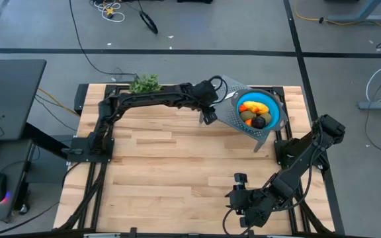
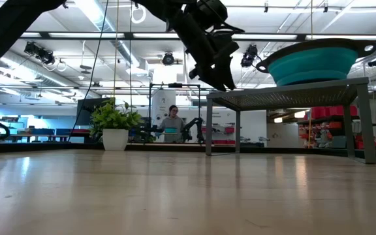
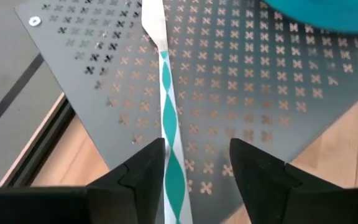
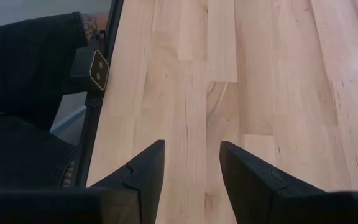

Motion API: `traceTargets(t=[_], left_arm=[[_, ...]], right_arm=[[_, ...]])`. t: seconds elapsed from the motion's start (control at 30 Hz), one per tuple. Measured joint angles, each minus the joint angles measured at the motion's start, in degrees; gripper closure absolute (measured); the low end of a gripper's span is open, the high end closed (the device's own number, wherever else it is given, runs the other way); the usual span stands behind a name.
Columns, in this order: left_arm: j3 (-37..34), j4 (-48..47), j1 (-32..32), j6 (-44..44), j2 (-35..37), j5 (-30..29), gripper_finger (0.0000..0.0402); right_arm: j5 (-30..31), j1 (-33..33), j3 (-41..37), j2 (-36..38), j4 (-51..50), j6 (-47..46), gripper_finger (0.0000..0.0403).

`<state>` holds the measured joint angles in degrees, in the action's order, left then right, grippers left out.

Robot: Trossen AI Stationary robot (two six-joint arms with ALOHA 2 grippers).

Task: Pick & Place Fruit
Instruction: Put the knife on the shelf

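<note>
We see the fruit (image 1: 255, 114) piled in a teal bowl (image 1: 274, 110) on a perforated metal rack (image 1: 230, 114) at the far right of the tabletop (image 1: 170, 172); our left hand (image 1: 207, 111) hovers released at the rack's near-left edge, so the fruit lies just to its right, and a slim knife (image 3: 166, 93) lies on the rack directly ahead of its fingers, long axis running away from them; the bowl's rim stands between hand and fruit; a leafy sprig (image 1: 145, 83) sits well apart; our right hand (image 1: 242, 198) waits released at the near edge, much farther off.
</note>
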<state>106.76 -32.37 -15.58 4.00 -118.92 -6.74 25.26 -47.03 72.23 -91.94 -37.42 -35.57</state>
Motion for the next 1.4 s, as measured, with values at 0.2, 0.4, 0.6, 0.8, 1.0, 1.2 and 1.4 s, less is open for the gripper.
traceTargets(t=[0.2, 0.4, 0.6, 0.8, 1.0, 1.2, 1.4], left_arm=[[-0.04, -2.9, 0.03, -1.54, 2.22, -4.32, 0.0209], [-0.04, -4.75, -0.01, -3.37, 2.43, -3.77, 0.0209], [-0.07, -7.5, 0.22, -6.44, 1.66, -3.88, 0.0209], [-0.04, -6.59, 0.1, -6.19, 1.71, -1.5, 0.0209], [-0.04, -6.63, 0.14, -4.12, 1.71, -1.75, 0.0211], [-0.04, -6.72, 0.1, -1.77, 1.71, -3.04, 0.0226], [-0.07, -6.74, 0.14, -0.93, 1.71, -2.84, 0.0246]], right_arm=[[0.0, 0.0, 0.0, 0.0, -0.01, 0.0, 0.0238], [-0.01, 0.0, 0.0, 0.0, 0.01, -0.12, 0.0238], [-0.02, 0.0, 0.0, 0.0, 0.01, -0.57, 0.0238], [-0.02, 0.0, 0.0, 0.0, 0.05, -0.61, 0.0238], [-0.04, -0.02, 0.0, 0.0, 0.09, -0.63, 0.0238], [-0.04, 0.0, 0.0, 0.0, 0.34, -0.63, 0.0238], [-0.04, -0.01, 0.0, 0.0, 0.36, -0.63, 0.0238]])
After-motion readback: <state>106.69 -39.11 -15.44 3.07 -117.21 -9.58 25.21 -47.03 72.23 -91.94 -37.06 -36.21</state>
